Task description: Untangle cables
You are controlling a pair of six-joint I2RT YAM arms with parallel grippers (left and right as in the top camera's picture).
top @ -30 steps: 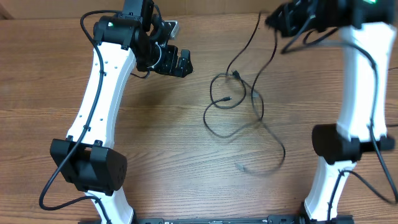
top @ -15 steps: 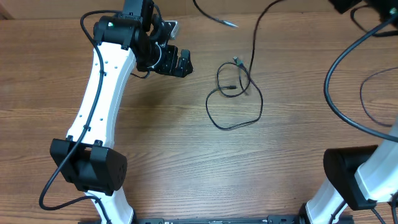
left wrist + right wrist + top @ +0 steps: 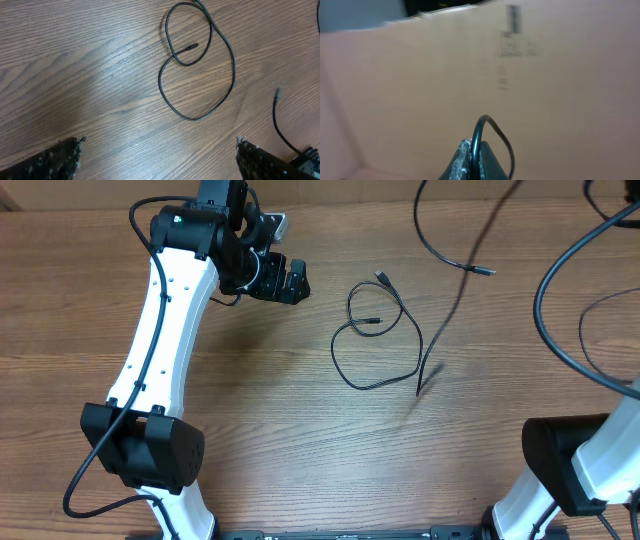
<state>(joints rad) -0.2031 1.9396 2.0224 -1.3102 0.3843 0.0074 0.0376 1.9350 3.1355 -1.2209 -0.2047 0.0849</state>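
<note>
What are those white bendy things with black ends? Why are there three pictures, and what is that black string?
Those are two robot arms, a left arm and a right arm, standing at a wooden table. One picture looks straight down from above. The other two come from small cameras on each arm's wrist, so each shows that arm's own fingers. The black string is a looped cable, lying on the table in a curl. The left fingers are wide open above the table and hold nothing. The right fingers are pinched shut on a second cable, held up in front of brown cardboard. A dangling cable hangs in the air in the picture from above.
</note>
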